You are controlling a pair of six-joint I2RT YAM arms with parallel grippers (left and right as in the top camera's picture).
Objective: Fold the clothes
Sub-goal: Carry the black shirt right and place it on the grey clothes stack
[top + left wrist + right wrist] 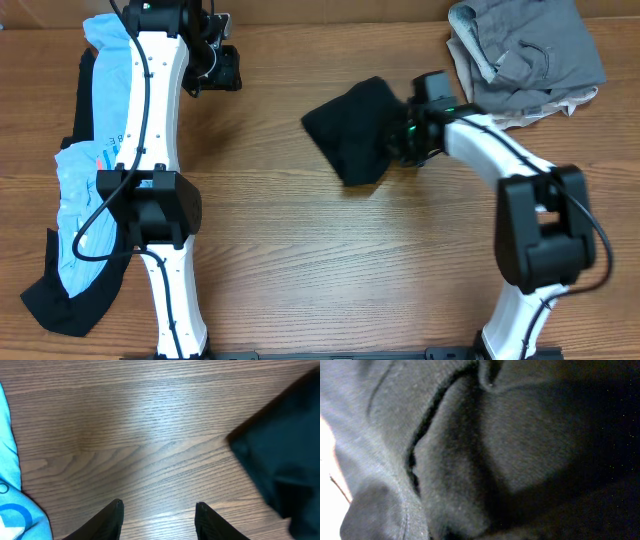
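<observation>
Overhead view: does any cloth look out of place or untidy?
Yes. The light-blue printed tee lies crumpled over a black garment under the left arm; the black cloth at the centre is bunched, not flat.

L arm [150, 110] stretches straight from its base at the near edge to the far side, wrist bent to the right. L gripper [215, 62] hangs with fingers [112, 517] apart, nothing between them. R arm [510, 150] bends at the elbow and reaches left. R gripper [400, 138] is closed, apparently pinching the black shirt [350, 125]; its fingers are hidden.
</observation>
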